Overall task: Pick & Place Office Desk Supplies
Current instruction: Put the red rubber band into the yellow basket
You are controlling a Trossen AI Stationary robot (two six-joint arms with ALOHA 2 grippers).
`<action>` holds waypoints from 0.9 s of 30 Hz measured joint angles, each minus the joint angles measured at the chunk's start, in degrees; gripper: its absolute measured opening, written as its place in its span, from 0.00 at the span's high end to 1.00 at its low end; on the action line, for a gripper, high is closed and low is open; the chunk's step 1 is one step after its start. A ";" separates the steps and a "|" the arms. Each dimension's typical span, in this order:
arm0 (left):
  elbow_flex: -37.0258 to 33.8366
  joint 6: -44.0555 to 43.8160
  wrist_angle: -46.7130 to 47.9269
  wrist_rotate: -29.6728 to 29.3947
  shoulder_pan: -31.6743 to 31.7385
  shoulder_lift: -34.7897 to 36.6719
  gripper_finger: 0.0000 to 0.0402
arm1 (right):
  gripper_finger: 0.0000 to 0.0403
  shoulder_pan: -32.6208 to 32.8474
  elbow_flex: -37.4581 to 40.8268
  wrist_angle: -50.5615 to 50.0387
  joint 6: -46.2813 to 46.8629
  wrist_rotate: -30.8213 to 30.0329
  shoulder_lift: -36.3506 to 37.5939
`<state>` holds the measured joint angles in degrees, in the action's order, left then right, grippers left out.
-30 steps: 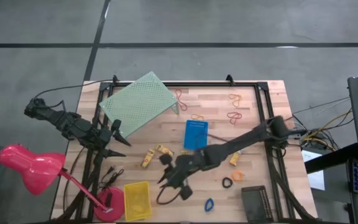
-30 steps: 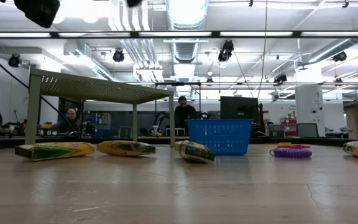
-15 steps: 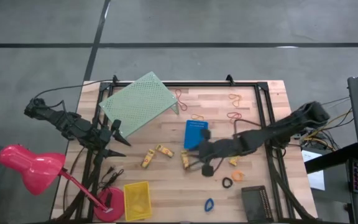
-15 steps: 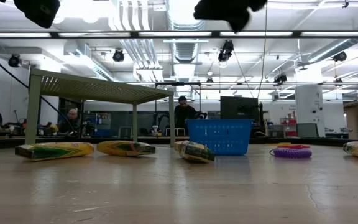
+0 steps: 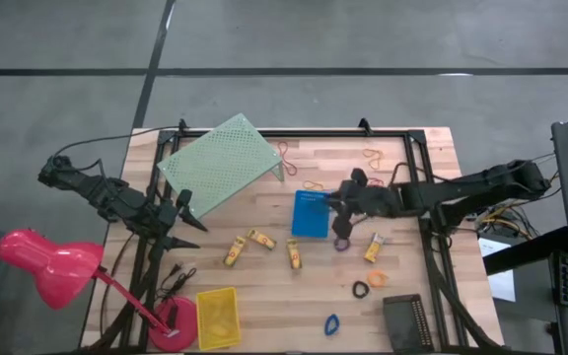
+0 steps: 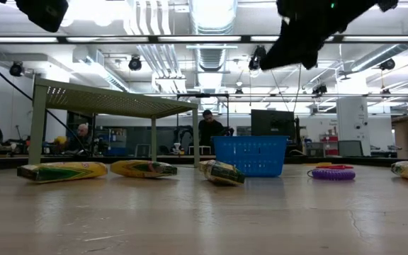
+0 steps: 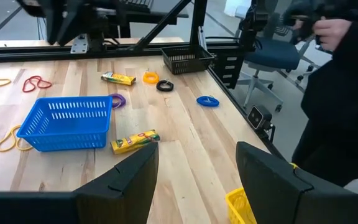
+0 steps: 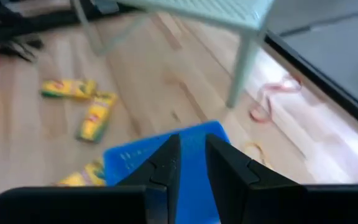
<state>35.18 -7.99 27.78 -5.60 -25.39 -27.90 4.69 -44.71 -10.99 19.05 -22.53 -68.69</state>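
Observation:
My right gripper (image 5: 338, 212) hovers above the right edge of the blue bin (image 5: 311, 213), tilted down, with only a narrow gap between its fingers and nothing in it (image 8: 191, 149). Several yellow pieces (image 5: 259, 238) (image 5: 294, 253) (image 5: 373, 247) lie flat on the wood near the bin. A purple ring (image 5: 341, 242) lies just nearer than the gripper. Orange (image 5: 376, 279), black (image 5: 361, 290) and blue (image 5: 331, 323) rings lie toward the near edge. Rubber bands (image 5: 375, 183) lie at the far side. My left gripper (image 5: 190, 212) waits open at the table's left.
A pale green perforated riser (image 5: 217, 163) stands on legs at the far left. A yellow bin (image 5: 217, 318) and a black bin (image 5: 405, 320) sit at the near edge. A pink desk lamp (image 5: 42, 258) stands at the near left corner. A person sits in the room beyond.
My right gripper has swung from the near-left area by the yellow bin toward the table's right and far edge, staying at about the same height, and has rolled about its own axis. It now hangs over the blue bin's right edge. Nothing on the table has moved.

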 joint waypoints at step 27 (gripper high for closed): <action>0.00 0.00 -0.03 0.01 0.01 0.00 0.45 | 0.67 -29.87 1.25 -32.49 24.24 12.56 0.00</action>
<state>35.18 -7.99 27.75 -5.59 -25.38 -27.90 -25.18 -43.46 -43.48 43.29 -9.98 -68.69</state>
